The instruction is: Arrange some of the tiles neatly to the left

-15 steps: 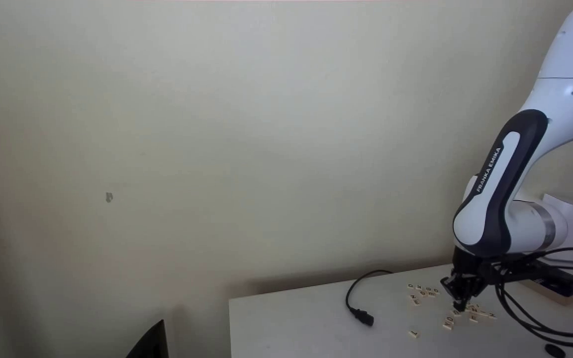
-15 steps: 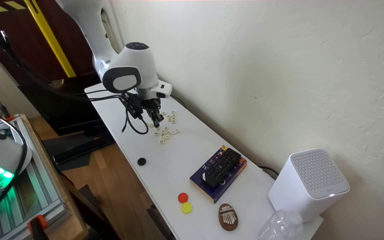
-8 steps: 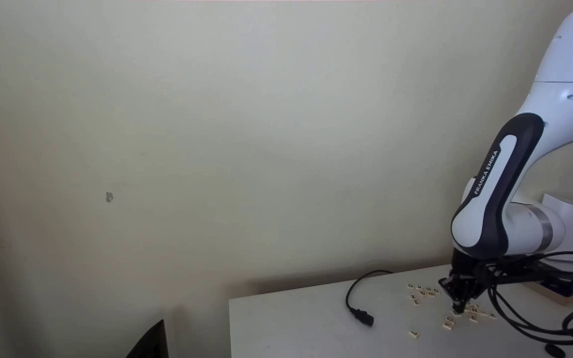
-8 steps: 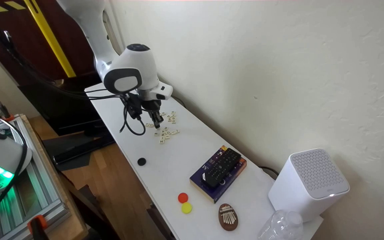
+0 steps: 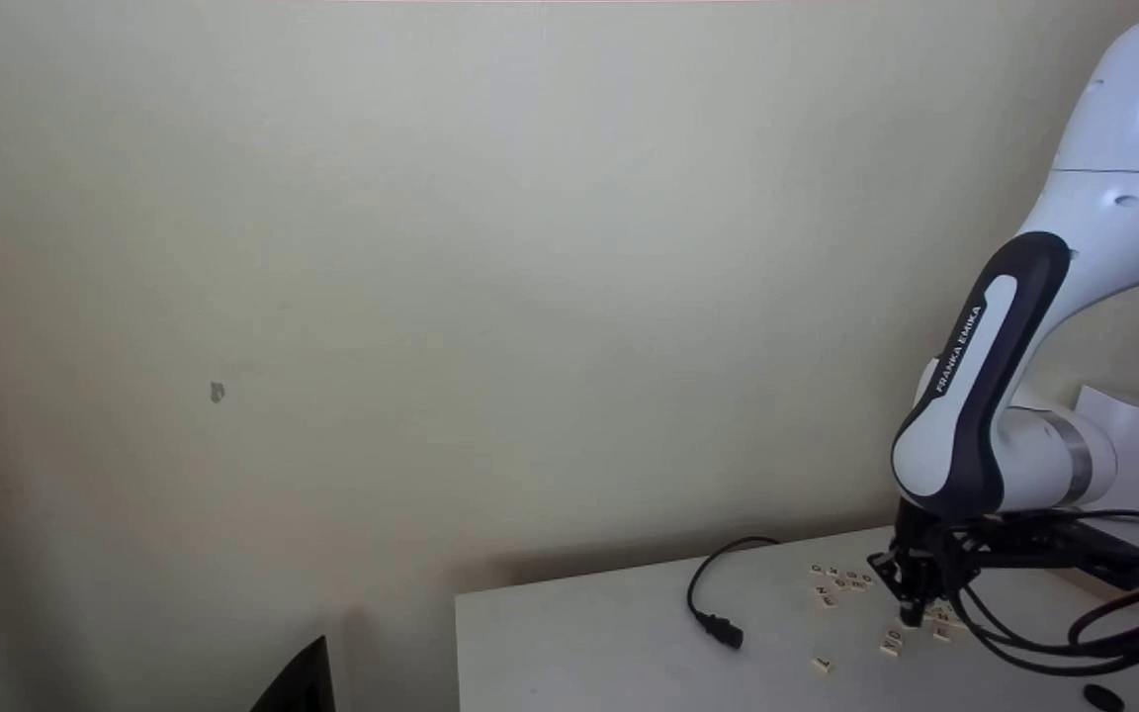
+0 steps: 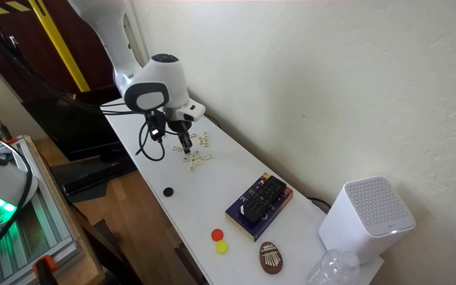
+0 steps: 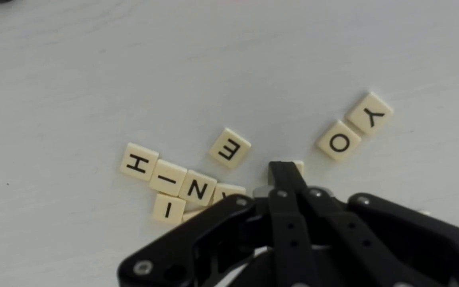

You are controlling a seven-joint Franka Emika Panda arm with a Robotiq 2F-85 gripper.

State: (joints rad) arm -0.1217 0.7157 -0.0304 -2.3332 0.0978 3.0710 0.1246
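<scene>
Small cream letter tiles lie scattered on the white table. In the wrist view, my gripper (image 7: 284,166) is shut, its fingertips pointing down over one tile (image 7: 300,166) and hiding most of it; whether they touch it I cannot tell. An E tile (image 7: 230,148) sits apart to the left of the tip. Farther left, an H tile (image 7: 139,161), an I tile (image 7: 168,177) and an N tile (image 7: 197,187) form a slanting row that runs under the gripper. An O tile (image 7: 339,141) and a Y tile (image 7: 370,114) adjoin at upper right. Both exterior views show the gripper (image 6: 187,151) low among the tiles.
A black cable (image 5: 720,628) lies on the table (image 5: 569,653) beyond the tiles. Also there: a black disc (image 6: 168,192), a book (image 6: 234,221) under a remote (image 6: 263,198), red (image 6: 217,234) and yellow (image 6: 221,247) discs, a thumb piano (image 6: 270,257), a white box (image 6: 354,225) and a clear bottle (image 6: 335,269).
The arm has come down slightly and the fingertips now cover more of the tile beneath them. The arm's cables have swung. Other tiles look unmoved.
</scene>
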